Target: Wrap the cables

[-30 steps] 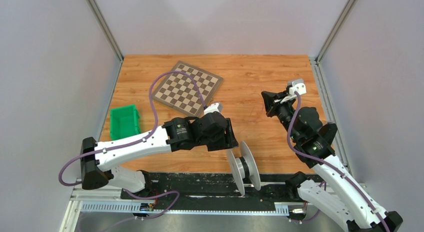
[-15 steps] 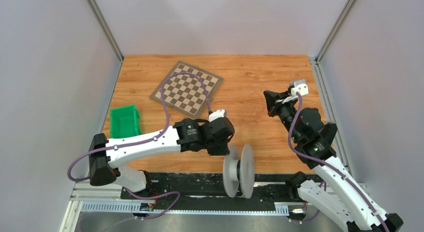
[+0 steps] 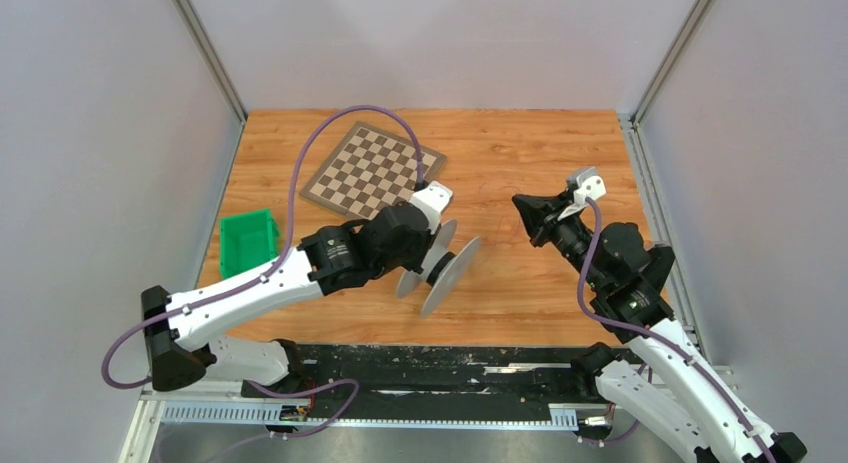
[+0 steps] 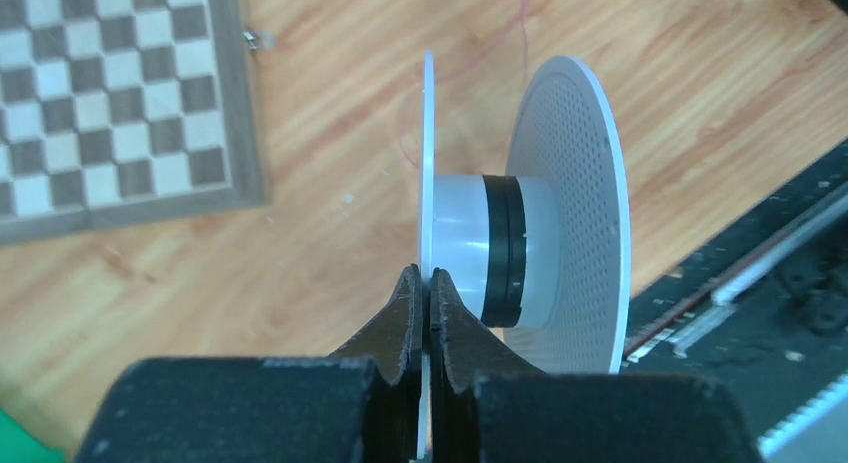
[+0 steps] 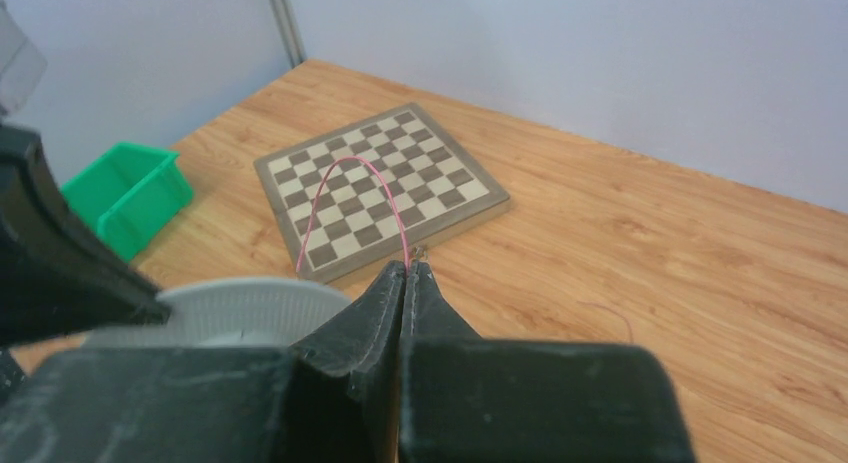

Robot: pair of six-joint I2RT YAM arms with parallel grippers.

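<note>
Cable (image 5: 347,159), thin and pink, arcs from the right tool's (image 5: 408,268) pinched tips; the left tool (image 4: 428,278) clamps a flat flange of the perforated white spool (image 4: 575,183).

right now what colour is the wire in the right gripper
Pink-red. The wire looping from the right gripper shows best in the right wrist view.

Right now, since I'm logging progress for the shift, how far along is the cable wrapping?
Early. Done: the left gripper is shut on one flange of the spool, and the right gripper pinches the thin pink wire. In hand, apparently: bringing wire and spool together. Left: the winding itself; the hub shows only a black band, no pink turns.
</note>
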